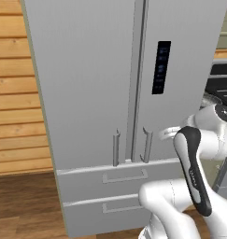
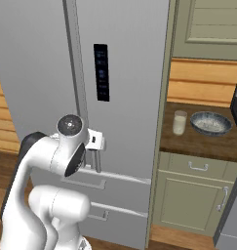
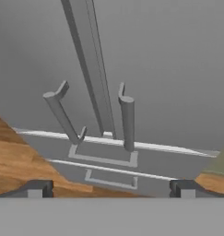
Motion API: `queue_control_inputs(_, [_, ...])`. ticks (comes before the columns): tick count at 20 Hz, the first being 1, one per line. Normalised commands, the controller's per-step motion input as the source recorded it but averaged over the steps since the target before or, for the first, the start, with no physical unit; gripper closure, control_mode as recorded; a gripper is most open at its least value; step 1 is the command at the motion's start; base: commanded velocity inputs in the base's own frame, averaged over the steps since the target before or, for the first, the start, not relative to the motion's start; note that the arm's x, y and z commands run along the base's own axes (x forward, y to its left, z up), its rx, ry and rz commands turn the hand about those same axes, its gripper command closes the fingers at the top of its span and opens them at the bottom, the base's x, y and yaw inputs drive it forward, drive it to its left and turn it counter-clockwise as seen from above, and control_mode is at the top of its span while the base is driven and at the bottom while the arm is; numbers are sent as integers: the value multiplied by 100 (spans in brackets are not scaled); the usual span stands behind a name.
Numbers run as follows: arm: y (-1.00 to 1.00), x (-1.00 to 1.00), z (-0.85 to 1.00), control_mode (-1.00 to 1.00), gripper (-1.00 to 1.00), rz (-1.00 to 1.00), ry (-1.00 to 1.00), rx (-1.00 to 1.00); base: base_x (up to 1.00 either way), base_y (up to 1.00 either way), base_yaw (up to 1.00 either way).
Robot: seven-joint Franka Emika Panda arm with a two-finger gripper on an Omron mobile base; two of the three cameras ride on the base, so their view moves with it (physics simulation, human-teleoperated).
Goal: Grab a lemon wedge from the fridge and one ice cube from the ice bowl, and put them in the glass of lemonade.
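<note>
The tall grey fridge (image 1: 91, 79) stands with both doors shut, so the lemon wedge is hidden. My gripper (image 3: 111, 189) is open, its fingertips (image 3: 37, 188) wide apart, and it hangs just short of the two vertical bar handles (image 3: 127, 122), touching neither. In the base views the hand (image 1: 167, 133) (image 2: 96, 141) sits in front of the right door at handle height. On the wooden counter to the fridge's right stands the glass of lemonade (image 2: 179, 122), with the grey-blue ice bowl (image 2: 210, 123) beside it on its right.
Two fridge drawers (image 1: 124, 177) lie below the doors. A dark control panel (image 2: 101, 72) sits on the right door. Green cabinets (image 2: 188, 200) carry the counter (image 2: 198, 141). Wooden wall planks (image 1: 17, 93) flank the fridge's left; a dark appliance (image 1: 222, 79) stands at far right.
</note>
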Motion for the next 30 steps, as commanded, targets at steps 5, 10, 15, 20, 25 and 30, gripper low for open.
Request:
queue_control_inputs(5, [-3, 41, -3, -100, -100, 0, -21, 0, 0, 0, 0])
queue_control_inputs(10, [-2, 32, 0, -100, -100, 1, -14, 3, 0, 0, 0])
queue_control_inputs(15, [-33, 20, -12, -100, -100, 9, -15, 16, 0, 0, 0])
queue_control_inputs(20, [-71, 16, -47, -100, -100, 27, -10, 24, 0, 0, 0])
queue_control_inputs(25, [-24, 19, -74, -100, -100, 30, -17, 17, 0, 0, 0])
queue_control_inputs(30, [43, 3, -26, -100, -100, 9, -18, -6, 0, 0, 0])
